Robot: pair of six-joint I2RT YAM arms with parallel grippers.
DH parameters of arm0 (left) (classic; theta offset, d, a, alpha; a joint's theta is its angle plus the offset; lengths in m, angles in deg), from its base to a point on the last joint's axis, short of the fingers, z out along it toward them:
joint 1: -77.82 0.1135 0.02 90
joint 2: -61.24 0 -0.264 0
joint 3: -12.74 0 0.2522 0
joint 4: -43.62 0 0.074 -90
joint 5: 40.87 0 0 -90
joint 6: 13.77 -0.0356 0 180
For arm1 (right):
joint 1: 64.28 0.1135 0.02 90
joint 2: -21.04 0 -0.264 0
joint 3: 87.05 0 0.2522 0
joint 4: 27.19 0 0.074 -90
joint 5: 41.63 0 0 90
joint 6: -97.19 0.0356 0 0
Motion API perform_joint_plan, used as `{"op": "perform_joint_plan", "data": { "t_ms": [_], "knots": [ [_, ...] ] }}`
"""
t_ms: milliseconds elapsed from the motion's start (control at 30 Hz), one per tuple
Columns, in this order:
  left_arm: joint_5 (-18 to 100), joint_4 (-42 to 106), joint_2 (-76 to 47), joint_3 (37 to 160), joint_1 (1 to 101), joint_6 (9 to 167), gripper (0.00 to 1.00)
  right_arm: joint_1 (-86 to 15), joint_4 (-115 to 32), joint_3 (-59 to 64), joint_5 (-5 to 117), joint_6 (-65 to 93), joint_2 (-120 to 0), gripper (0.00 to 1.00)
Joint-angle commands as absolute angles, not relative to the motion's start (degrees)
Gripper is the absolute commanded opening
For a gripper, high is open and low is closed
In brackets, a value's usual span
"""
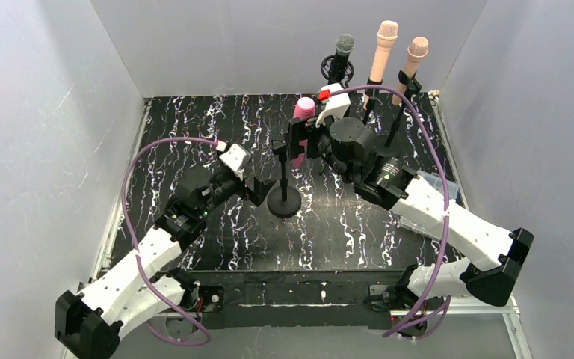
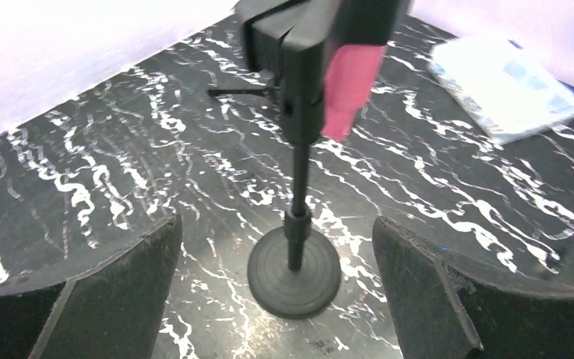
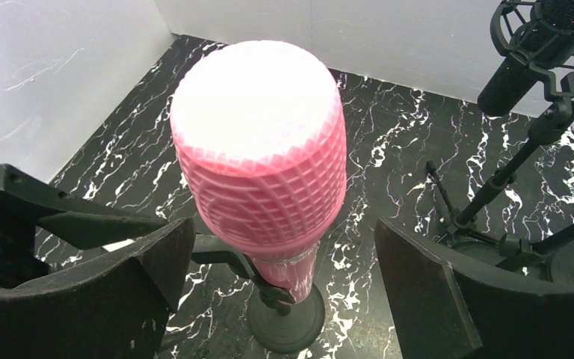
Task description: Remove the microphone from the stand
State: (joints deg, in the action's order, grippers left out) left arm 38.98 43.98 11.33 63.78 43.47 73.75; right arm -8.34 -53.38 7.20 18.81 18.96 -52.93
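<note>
Bare tabletop point(image 1: 187, 131) left of stand point(image 1: 284, 202); microphones point(image 1: 380, 56) behind

I see a black tabletop point(image 1: 187, 134) veined with white, bearing the round black base point(image 1: 284, 203) of a microphone stand near its middle, more stands point(image 1: 396, 126) along the far edge, and a flat clear packet point(image 1: 439, 185) at the right.

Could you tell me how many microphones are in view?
4: the pink microphone on the near stand, a black microphone and two beige ones at the back.
</note>
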Motion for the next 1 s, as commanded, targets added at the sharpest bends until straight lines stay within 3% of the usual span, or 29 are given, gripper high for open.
{"op": "perform_joint_plan", "data": {
  "t_ms": [0,133,367,700,967],
  "knots": [
    [19.39,38.94,9.7,71.94,49.88,73.39,0.98,-9.16,-51.6,8.83,20.65,19.67,-52.26,0.96],
    [7.63,38.88,4.83,78.14,55.16,75.79,0.98,-9.37,-51.0,8.69,20.19,19.18,-52.52,0.92],
    [-0.61,38.9,-1.09,84.18,56.58,75.0,0.98,-9.35,-50.11,8.6,19.72,18.74,-53.35,0.83],
    [-4.21,38.85,-5.07,87.9,57.03,73.55,0.95,-9.35,-48.77,9.0,18.92,17.63,-54.54,0.71],
    [-5.4,38.9,-7.06,89.46,57.14,69.44,0.89,-9.35,-47.68,8.16,19.01,15.92,-53.8,0.53]
  ]
}}
